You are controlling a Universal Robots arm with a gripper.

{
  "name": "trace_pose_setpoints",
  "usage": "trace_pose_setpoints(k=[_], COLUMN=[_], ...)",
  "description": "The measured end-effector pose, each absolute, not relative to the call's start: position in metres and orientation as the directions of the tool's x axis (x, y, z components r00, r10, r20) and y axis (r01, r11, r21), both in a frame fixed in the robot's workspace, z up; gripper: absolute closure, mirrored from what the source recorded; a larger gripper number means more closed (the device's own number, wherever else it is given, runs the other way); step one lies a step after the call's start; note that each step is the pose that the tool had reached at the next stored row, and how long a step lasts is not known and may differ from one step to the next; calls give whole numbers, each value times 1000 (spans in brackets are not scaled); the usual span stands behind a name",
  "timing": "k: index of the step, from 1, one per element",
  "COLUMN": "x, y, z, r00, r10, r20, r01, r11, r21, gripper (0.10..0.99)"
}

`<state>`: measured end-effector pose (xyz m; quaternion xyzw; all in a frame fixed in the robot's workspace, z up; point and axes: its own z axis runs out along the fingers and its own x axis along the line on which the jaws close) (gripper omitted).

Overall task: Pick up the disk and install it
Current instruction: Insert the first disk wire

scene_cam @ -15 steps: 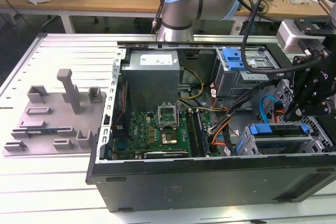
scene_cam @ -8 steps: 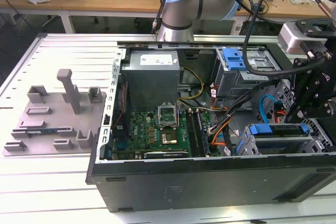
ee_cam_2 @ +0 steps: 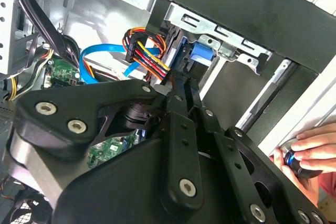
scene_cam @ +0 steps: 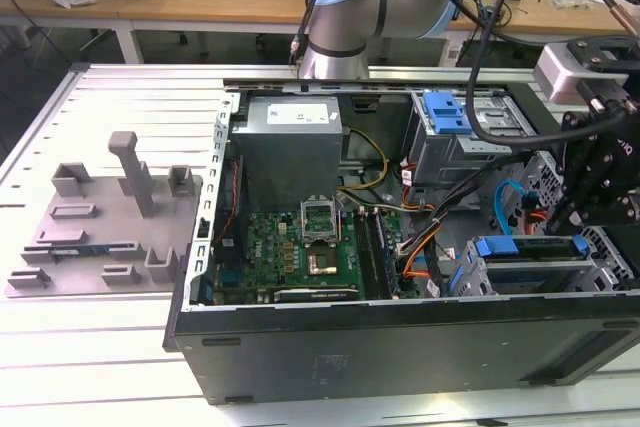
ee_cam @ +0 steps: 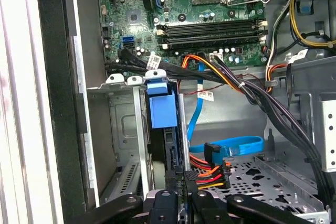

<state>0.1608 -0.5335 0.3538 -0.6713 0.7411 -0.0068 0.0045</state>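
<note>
The disk sits on edge in the drive cage at the front corner of the open computer case, on the exterior view's right. Its blue bracket shows as end tabs. In the first wrist view the far blue tab stands at the cage mouth, and the disk's thin edge runs from it to my gripper. The black fingers sit close together at the disk's near end and look shut on it. In the second wrist view the gripper points at the blue bracket. My gripper hangs over the cage.
The case holds a grey power-supply box, a green motherboard and loose cables, among them a blue flat cable beside the cage. Another blue bracket sits in the upper bay. A grey fixture plate lies on the exterior view's left. A person's hand rests by the case.
</note>
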Motion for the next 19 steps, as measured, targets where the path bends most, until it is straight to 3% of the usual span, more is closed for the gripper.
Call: trace_pose_setpoints(k=[19], x=[161], y=[-532], z=[354], r00=[-71], r10=[-997], r20=[3], r01=[-997], r11=[71], r21=[-16], gripper=[918])
